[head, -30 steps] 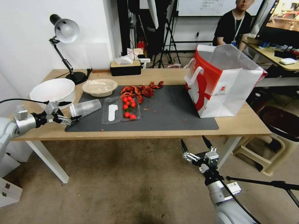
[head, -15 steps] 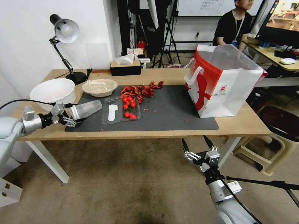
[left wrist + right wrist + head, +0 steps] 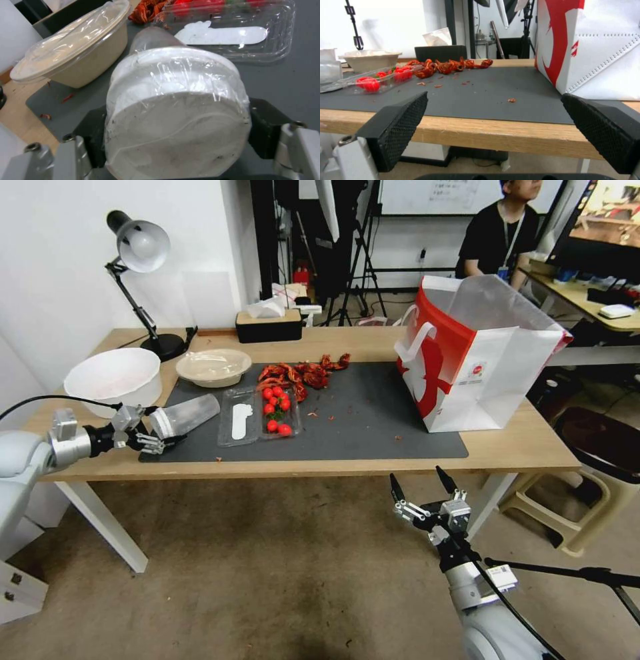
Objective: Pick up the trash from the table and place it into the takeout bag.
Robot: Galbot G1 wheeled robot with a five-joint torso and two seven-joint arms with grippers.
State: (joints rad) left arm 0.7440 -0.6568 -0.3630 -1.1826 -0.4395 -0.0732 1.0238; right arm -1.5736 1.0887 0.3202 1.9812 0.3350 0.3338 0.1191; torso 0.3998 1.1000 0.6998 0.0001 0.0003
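Observation:
A clear plastic cup (image 3: 187, 413) lies on its side at the left end of the dark mat (image 3: 373, 427) on the table (image 3: 520, 447). My left gripper (image 3: 162, 428) is open, its fingers straddling the cup's near end. In the left wrist view the cup (image 3: 176, 100) sits between the two pads, and my left gripper (image 3: 176, 132) frames it. A beige film-covered bowl (image 3: 213, 367) stands behind the cup. The red-and-white takeout bag (image 3: 480, 360) stands open at the right. My right gripper (image 3: 427, 492) is held open in front of the table's front edge.
A clear tray of cherry tomatoes (image 3: 261, 417) and a heap of red shells (image 3: 303, 373) lie mid-mat, with small crumbs around. A white bowl (image 3: 113, 377), a desk lamp (image 3: 140, 247) and a black tissue box (image 3: 268, 325) stand at the back left.
My left gripper has slid right along the table's front edge until its fingers reach around the cup's end. The cup has shifted slightly right. The right arm has barely moved.

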